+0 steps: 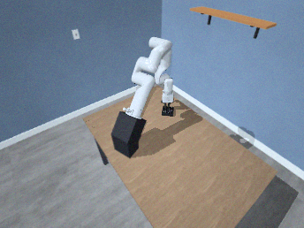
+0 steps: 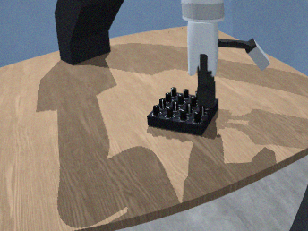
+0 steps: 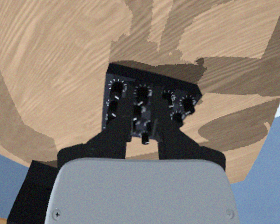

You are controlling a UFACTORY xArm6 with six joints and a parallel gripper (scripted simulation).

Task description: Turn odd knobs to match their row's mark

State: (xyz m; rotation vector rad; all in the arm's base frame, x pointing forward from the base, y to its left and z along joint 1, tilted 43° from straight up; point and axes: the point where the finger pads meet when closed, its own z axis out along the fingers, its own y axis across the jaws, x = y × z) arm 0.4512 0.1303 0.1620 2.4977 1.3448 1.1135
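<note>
The black knob box (image 2: 178,123) (image 1: 168,113) (image 3: 189,88) stands on its feet on the wooden table (image 2: 81,132), near the far end of it in the top view. Several black knobs with white lines stand on it in rows. My gripper (image 2: 204,101) (image 3: 142,96) (image 1: 167,108) points straight down over the box's right side in the exterior view. Its fingers straddle one knob (image 3: 145,136) in the row nearest the wrist camera, slightly apart and not pressing on it. I cannot read the knob names or marks.
The arm's black base block (image 1: 128,134) (image 2: 87,21) stands on the table's left part. The table's rounded edge (image 2: 251,174) runs well in front of the box in the exterior view. An orange shelf (image 1: 231,17) hangs on the far wall.
</note>
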